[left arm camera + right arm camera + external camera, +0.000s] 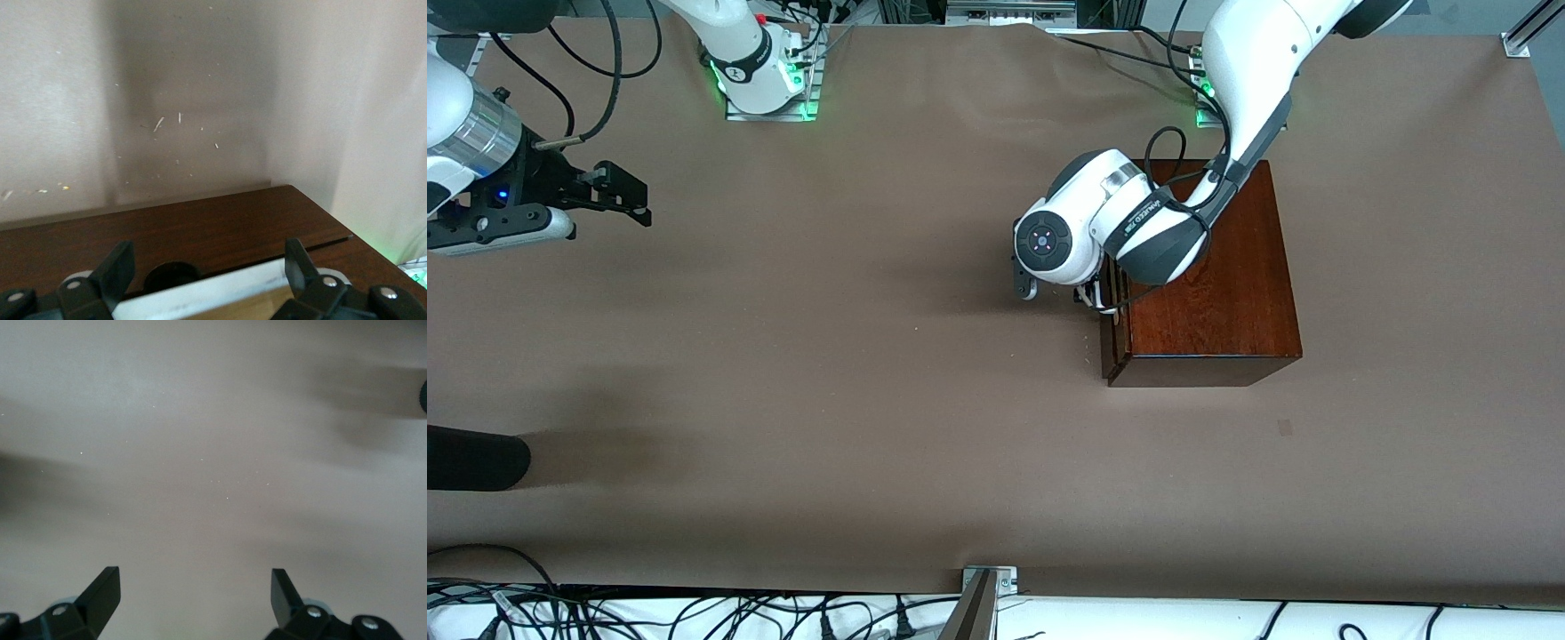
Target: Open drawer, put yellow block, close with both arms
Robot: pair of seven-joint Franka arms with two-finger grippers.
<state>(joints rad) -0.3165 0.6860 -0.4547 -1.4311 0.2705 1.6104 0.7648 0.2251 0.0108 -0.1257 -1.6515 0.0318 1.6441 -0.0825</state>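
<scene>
The drawer [1110, 333] is sitting shut in its mahogany box [1209, 284] toward my left arm's end of the bench [854, 373]. My left gripper [208, 280] is hanging at the drawer front, fingers apart astride the white handle [220, 293]. My right gripper [609, 191] is waiting, fingers spread, over bare bench.

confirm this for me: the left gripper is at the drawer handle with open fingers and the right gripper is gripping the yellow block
Not quite. The right gripper holds nothing: the right wrist view shows its fingers open over bare table, no yellow block in sight. The left gripper is at the drawer handle, fingers open.
</scene>
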